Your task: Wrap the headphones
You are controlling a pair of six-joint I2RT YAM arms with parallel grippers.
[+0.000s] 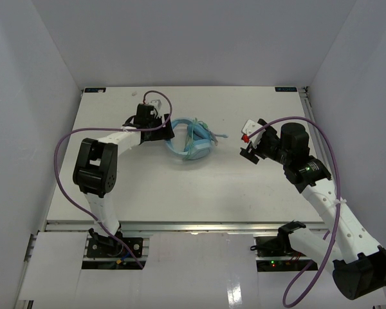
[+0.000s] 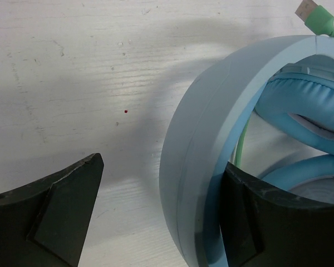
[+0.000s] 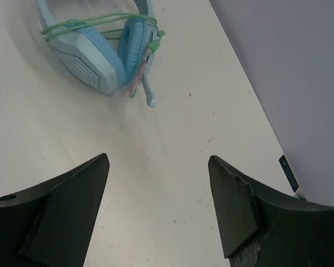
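Note:
The light blue headphones [image 1: 190, 143] lie on the white table at mid-back, and the pale-green cord [image 3: 100, 23] is wound across the earcups. My left gripper [image 1: 168, 130] is open and straddles the headband [image 2: 211, 139]. Its right finger touches the band's inner side, and its left finger [image 2: 55, 206] stands well apart. The cord [image 2: 242, 146] runs behind the band, and its green USB plug [image 2: 318, 15] lies at the top right. My right gripper [image 3: 158, 164] is open and empty, right of the headphones [image 3: 94, 50] and over bare table.
The purple robot cables [image 1: 64, 161] loop beside both arms. The white table [image 1: 180, 187] is enclosed by grey walls on three sides. Its right edge [image 3: 256, 100] runs close to my right gripper [image 1: 249, 145].

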